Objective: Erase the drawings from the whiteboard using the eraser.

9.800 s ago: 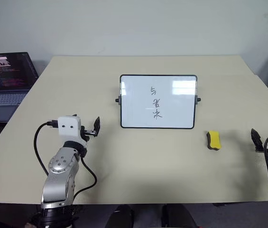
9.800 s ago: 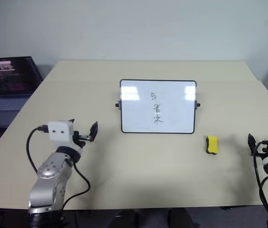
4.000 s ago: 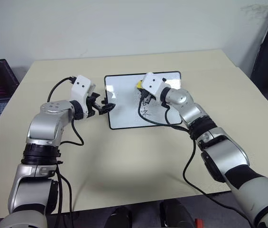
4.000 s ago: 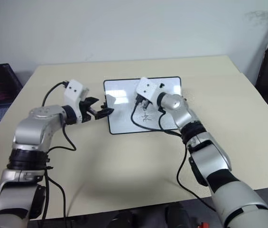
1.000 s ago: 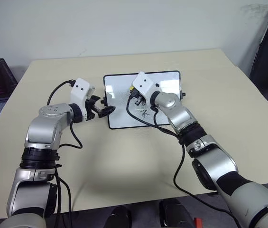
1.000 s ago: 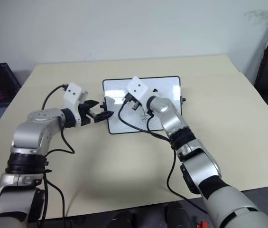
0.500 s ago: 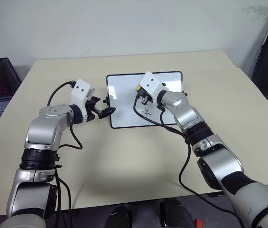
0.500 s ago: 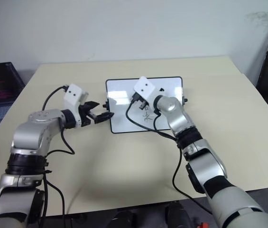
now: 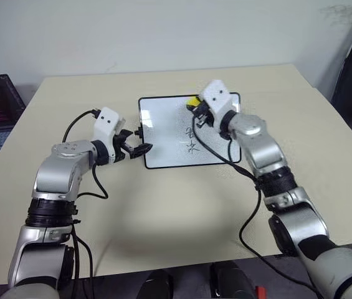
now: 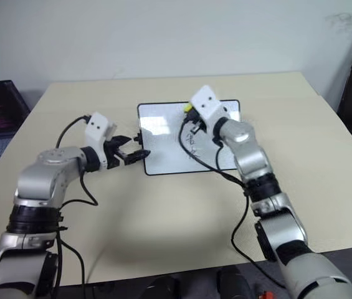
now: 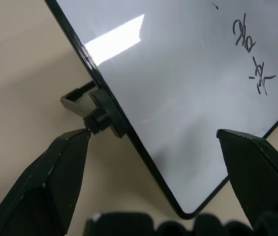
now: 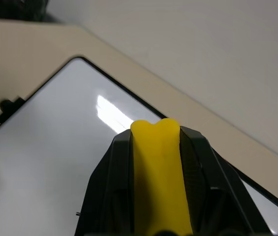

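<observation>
Right claw (image 12: 156,196) clamped on the eraser (image 12: 157,172), poised at the upper edge of the whiteboard (image 9: 163,134); two drawings (image 9: 191,139) remain just below the claw, so, as judged, erasing is partly done; left claw (image 11: 151,162) spread wide, fingers astride the board's left edge at its knob (image 11: 97,120), gripping nothing.

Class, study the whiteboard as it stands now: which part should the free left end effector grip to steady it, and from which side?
Probably the whiteboard's left edge, from the robot's left. The thin black frame there fits between the left end effector's open fingers, which flank the side knob, away from the drawings.
</observation>
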Action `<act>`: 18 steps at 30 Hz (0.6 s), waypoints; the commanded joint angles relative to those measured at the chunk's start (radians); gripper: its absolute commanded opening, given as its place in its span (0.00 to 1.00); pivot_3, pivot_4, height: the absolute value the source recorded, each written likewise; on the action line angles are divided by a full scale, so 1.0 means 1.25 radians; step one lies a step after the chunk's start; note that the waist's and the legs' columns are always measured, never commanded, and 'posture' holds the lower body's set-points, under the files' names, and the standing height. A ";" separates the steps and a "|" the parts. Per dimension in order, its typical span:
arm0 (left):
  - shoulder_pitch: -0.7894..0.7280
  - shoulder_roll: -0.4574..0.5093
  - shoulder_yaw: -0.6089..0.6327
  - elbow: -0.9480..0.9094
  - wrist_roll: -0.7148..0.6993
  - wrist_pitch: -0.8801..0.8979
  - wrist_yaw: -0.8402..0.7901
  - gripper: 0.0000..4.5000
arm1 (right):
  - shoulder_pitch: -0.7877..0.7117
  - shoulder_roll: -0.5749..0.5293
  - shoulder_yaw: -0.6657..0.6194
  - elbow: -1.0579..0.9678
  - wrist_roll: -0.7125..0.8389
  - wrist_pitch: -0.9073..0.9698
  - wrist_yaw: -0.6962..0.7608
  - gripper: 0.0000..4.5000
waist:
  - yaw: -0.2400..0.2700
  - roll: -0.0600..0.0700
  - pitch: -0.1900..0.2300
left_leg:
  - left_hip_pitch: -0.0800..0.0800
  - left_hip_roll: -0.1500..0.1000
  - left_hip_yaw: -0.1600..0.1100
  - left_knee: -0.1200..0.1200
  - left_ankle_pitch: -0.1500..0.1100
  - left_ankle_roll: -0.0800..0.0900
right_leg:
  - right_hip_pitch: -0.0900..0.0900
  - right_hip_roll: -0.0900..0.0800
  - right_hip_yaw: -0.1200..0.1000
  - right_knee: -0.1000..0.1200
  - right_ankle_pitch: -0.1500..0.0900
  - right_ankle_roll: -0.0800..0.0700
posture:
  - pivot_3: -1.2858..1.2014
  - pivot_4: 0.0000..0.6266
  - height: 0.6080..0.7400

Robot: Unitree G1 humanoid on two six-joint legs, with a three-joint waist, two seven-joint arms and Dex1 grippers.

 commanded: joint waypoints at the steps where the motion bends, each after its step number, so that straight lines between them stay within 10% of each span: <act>1: 0.012 0.010 0.041 -0.058 -0.024 -0.014 -0.002 1.00 | 0.090 -0.035 -0.054 -0.174 0.062 0.033 0.016 0.21 | 0.003 0.000 0.000 | 0.000 0.000 0.000 0.000 0.000 0.000 | 0.000 0.000 0.000 0.000 0.000 0.000 | 0.52 0.24 1.00; 18: 0.098 -0.014 0.033 -0.139 -0.036 0.003 0.047 1.00 | 0.476 -0.086 -0.032 -0.389 0.051 -0.085 -0.048 0.21 | 0.019 0.000 0.000 | 0.003 0.000 0.002 0.001 -0.001 0.003 | 0.002 0.001 0.001 0.002 0.000 0.000 | 0.52 0.24 1.00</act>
